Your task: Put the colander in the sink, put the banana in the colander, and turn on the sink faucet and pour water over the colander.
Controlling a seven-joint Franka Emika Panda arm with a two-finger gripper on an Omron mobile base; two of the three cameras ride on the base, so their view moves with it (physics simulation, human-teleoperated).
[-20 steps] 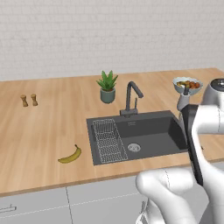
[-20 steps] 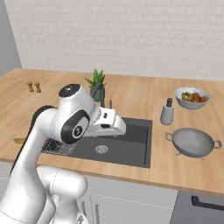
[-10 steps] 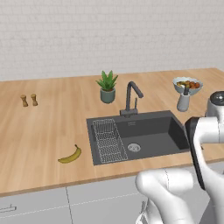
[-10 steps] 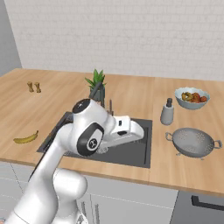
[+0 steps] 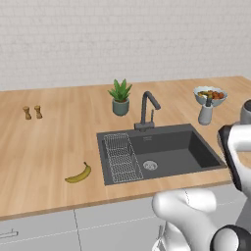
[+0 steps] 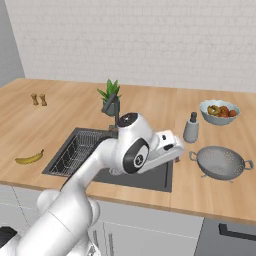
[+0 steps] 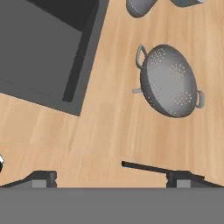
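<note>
Arm swung right toward colander; claw spread wide, empty, above counter.

From my hand view, the sink runs off the top and left edges. In the right base view, my arm covers much of the sink's middle and the faucet base.
</note>
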